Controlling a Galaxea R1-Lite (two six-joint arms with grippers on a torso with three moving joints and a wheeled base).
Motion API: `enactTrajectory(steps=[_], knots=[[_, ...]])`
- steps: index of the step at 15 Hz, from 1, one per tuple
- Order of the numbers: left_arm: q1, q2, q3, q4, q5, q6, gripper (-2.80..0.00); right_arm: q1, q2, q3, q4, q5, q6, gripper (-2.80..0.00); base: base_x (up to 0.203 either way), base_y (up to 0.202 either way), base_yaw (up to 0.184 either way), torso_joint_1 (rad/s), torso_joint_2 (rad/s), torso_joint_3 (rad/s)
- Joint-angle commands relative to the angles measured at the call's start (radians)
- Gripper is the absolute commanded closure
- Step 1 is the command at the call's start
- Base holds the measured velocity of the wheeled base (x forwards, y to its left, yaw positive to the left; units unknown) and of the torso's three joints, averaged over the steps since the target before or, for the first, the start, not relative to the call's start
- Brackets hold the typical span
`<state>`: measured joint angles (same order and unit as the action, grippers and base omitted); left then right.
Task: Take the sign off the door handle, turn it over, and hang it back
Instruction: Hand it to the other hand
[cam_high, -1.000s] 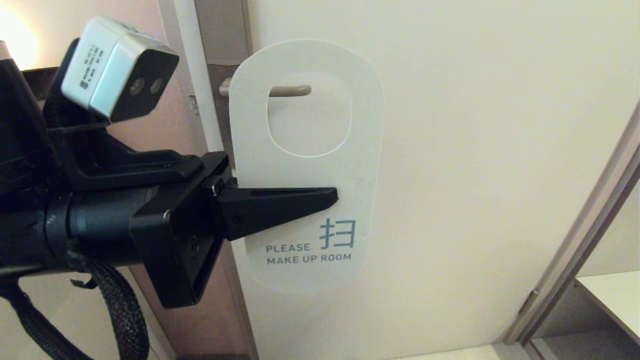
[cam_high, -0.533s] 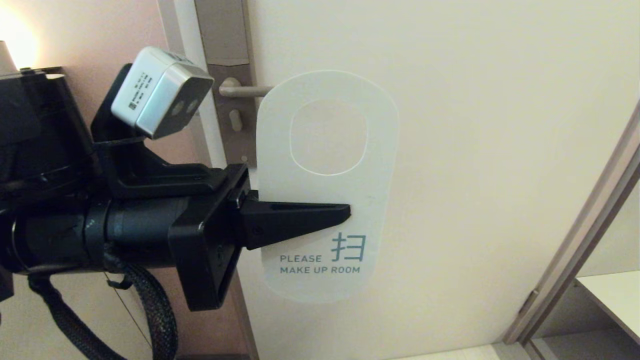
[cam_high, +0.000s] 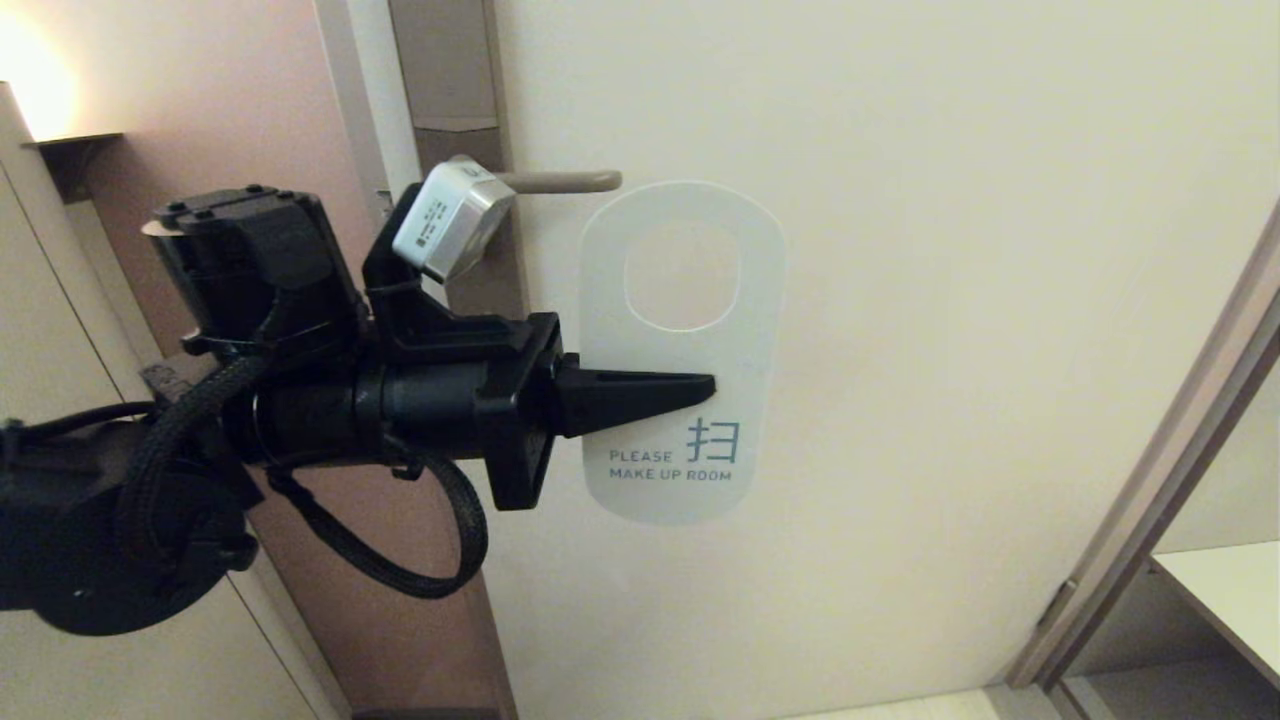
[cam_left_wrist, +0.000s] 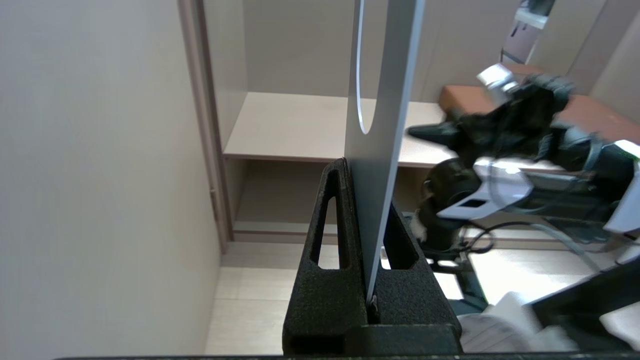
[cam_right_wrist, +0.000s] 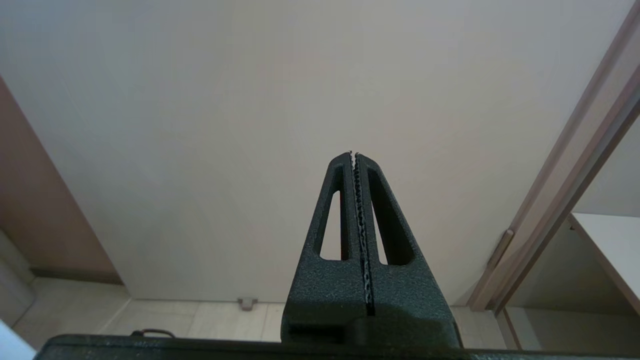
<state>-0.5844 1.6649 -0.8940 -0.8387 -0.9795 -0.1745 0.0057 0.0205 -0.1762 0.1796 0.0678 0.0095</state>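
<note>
Head view showed your left gripper pinching the sign, which had come off the door handle to hang just right, so flipping was next.

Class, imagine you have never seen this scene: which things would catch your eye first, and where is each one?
First, the white sign reading "PLEASE MAKE UP ROOM", held flat before the pale door, just below and right of the door handle, its oval hole not over the lever. Next, the black left gripper reaching in from the left, shut on the sign's middle. The right gripper shows only in its own wrist view, shut and empty, facing the door.
</note>
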Motion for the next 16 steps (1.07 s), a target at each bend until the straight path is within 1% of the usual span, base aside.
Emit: enactTrajectory(steps=[1,4,5,6,7,9,11,14,16], knots=[[0.013,0.083,-0.017,-0.028,-0.010,-0.002,0.00,0.002,0.090,-0.044,0.004,0.007,0.000,0.00,0.000,0.000,0.000,0.000,0.00,0.000],[0.002,0.148,-0.117,-0.056,-0.015,-0.007,0.00,0.041,0.314,-0.125,-0.011,0.015,0.017,0.00,0.000,0.000,0.000,0.000,0.00,0.000],[0.000,0.170,-0.153,-0.057,-0.016,-0.008,0.00,0.062,0.404,-0.162,-0.019,0.027,0.026,0.00,0.000,0.000,0.000,0.000,0.00,0.000],[-0.001,0.191,-0.180,-0.057,-0.017,-0.009,0.00,0.079,0.493,-0.203,-0.033,0.061,0.032,0.00,0.000,0.000,0.000,0.000,0.00,0.000],[-0.004,0.206,-0.197,-0.057,-0.017,-0.008,0.00,0.090,0.567,-0.243,-0.046,0.114,0.034,0.00,0.000,0.000,0.000,0.000,0.00,0.000],[-0.021,0.224,-0.222,-0.057,-0.016,-0.009,0.00,0.103,0.707,-0.332,-0.064,0.271,0.032,0.00,0.000,0.000,0.000,0.000,0.00,0.000],[-0.031,0.234,-0.235,-0.057,-0.016,-0.010,0.00,0.108,0.828,-0.413,-0.072,0.399,0.006,0.00,0.000,0.000,0.000,0.000,0.00,0.000],[-0.032,0.240,-0.244,-0.058,-0.016,-0.010,0.00,0.118,0.936,-0.507,-0.078,0.531,-0.075,0.00,0.000,0.000,0.000,0.000,0.00,0.000],[-0.032,0.242,-0.254,-0.057,-0.015,-0.011,0.00,0.167,0.951,-0.526,-0.078,0.556,-0.082,0.00,0.000,0.000,0.000,0.000,0.00,0.000]])
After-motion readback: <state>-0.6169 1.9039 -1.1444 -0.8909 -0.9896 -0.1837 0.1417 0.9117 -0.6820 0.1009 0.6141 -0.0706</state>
